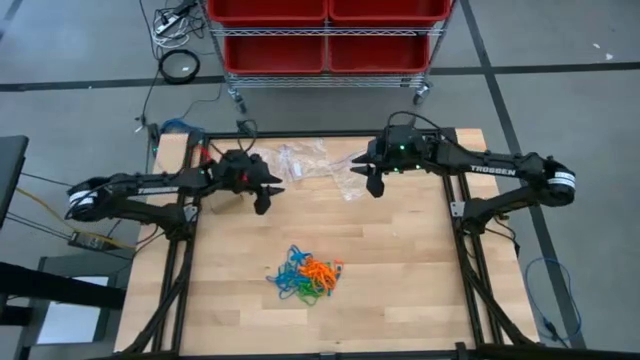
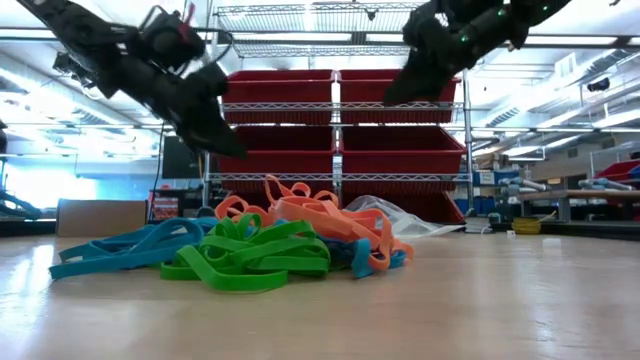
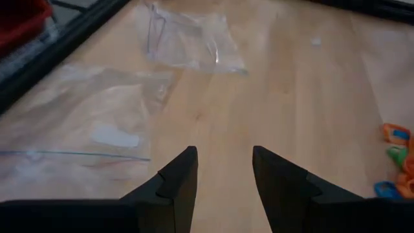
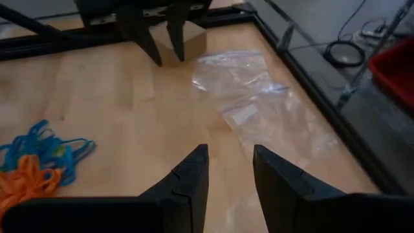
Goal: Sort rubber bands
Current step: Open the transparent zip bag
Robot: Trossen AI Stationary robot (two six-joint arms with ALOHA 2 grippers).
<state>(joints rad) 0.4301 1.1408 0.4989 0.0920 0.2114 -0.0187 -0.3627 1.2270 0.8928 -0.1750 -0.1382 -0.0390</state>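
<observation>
The rubber bands [image 1: 306, 277] lie in one tangled heap of orange, blue and green loops on the wooden table, nearer its front edge; the low view shows the rubber bands [image 2: 255, 250] close up. My left gripper [image 1: 264, 203] hovers open above the table's far left part, clear of the heap. My right gripper [image 1: 374, 186] hovers open above the far middle, over clear plastic bags. Neither has anything between its fingers. The left gripper [image 3: 223, 171] and the right gripper [image 4: 229, 169] each show bare table between the fingertips.
Clear plastic bags [image 1: 310, 162] lie flat at the table's far edge between the two arms. A shelf of red bins [image 1: 325, 35] stands beyond the table. Bare wood [image 1: 400, 260] spreads around the heap.
</observation>
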